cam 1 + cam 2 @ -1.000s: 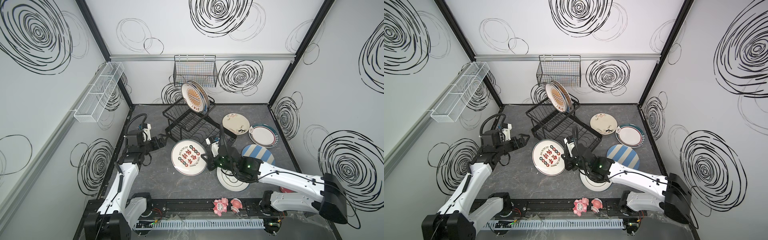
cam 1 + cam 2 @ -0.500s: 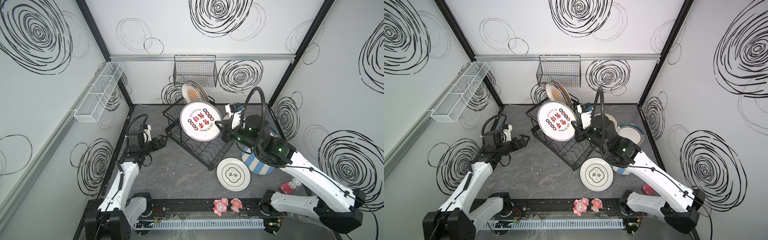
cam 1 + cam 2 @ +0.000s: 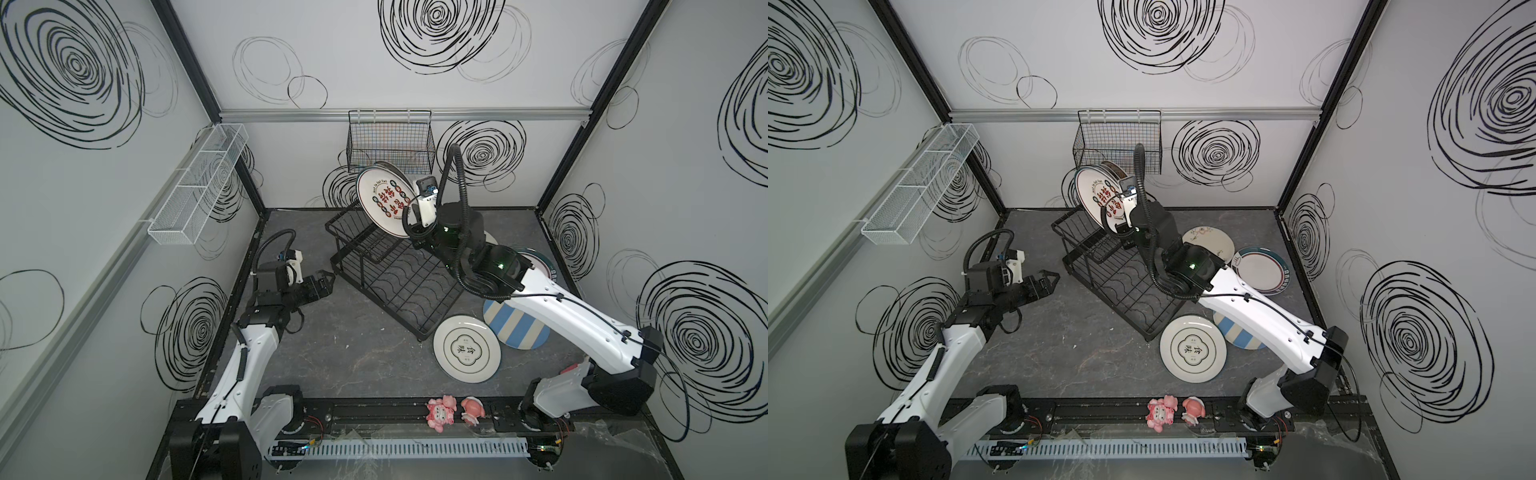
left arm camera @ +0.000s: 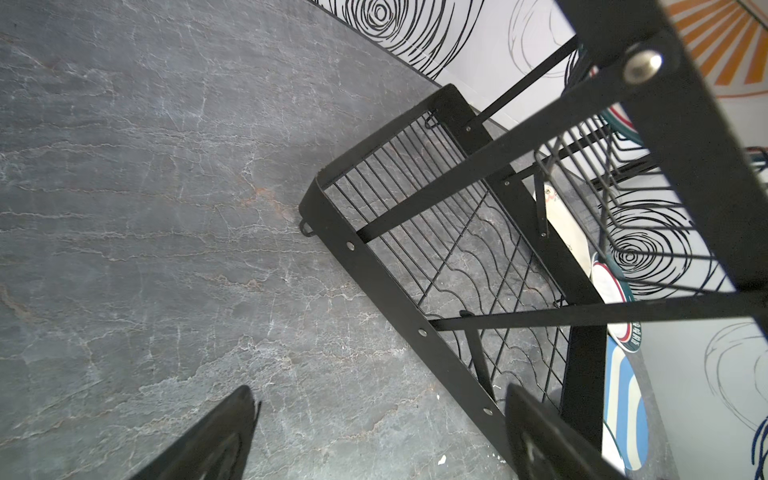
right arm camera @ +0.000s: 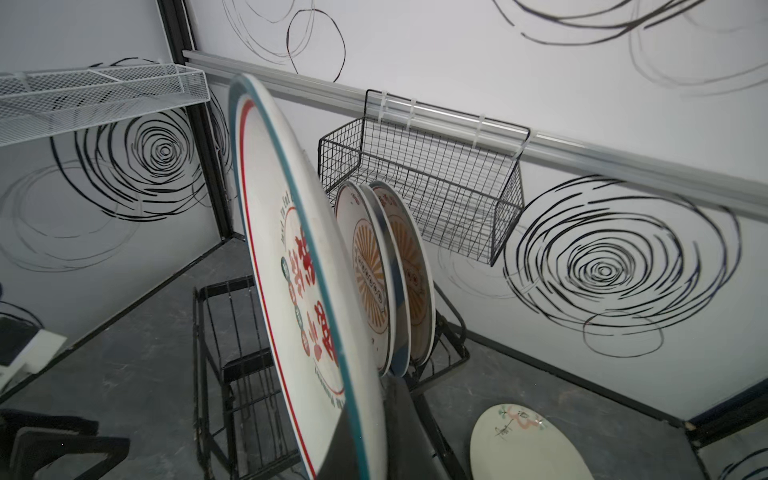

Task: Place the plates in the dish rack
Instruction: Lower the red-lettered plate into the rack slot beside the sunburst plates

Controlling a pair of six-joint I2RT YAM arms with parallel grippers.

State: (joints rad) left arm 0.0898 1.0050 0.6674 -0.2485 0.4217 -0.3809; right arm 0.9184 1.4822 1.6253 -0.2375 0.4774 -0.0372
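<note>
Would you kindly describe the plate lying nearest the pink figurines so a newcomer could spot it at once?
Find the black wire dish rack on the dark table. At its near corner a white plate lies flat, overlapping a blue-striped plate. It alone bears a dark medallion outline around two dark characters.

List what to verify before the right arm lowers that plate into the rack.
1. Grip: right pincer shut on the lower edge of the red-lettered plate: ok.
2. Attitude: plate on edge, roughly parallel to the standing plates: ok.
3. Clearance: the held plate overlaps the nearest standing plate in the right wrist view, no clear gap showing: cannot tell.
4. Free slot in the dish rack under the plate: hidden by the plate itself: cannot tell.
5. Left pincer open, empty, beside the rack and off the plate's path: ok.
</note>
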